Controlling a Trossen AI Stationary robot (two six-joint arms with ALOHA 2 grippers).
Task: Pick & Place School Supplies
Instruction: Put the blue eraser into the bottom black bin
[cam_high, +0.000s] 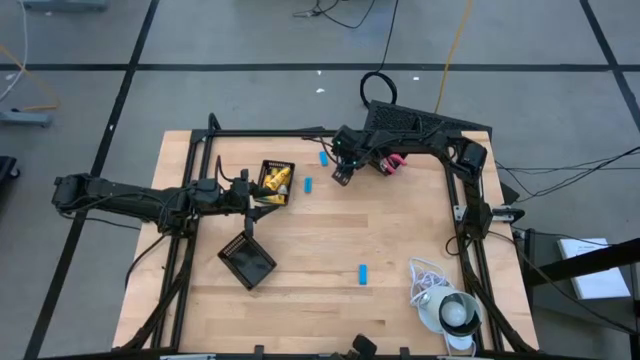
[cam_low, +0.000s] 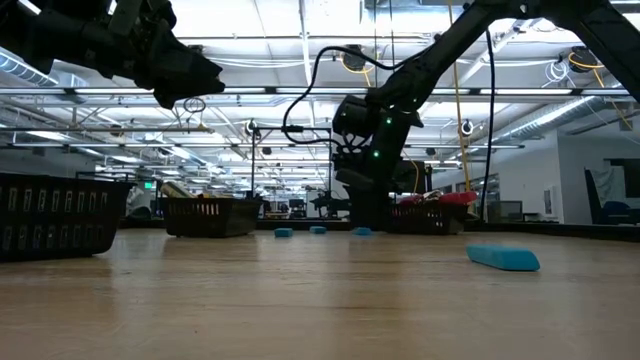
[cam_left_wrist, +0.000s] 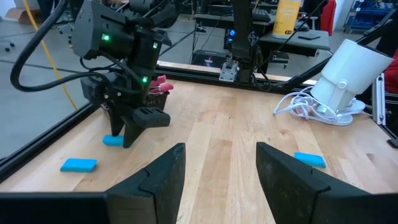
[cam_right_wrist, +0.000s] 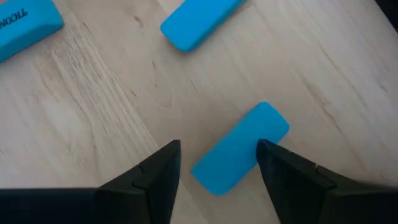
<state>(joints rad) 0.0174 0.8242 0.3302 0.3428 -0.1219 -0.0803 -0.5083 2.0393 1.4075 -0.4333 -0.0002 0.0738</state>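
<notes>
Right gripper open over blue eraser, seemingly untouched.

Bare wood lies open around the lone blue eraser: black tray well apart leftward, white cord and lamp rightward.

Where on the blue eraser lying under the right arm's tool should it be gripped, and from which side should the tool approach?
Grip the blue eraser across its narrow width, near the middle of its length, coming straight down from above. It lies flat on the table, so its long side faces are free. The right tool already hangs above it, fingers open, with one end between them; its two neighbours lie apart, so nothing blocks the descent.
</notes>
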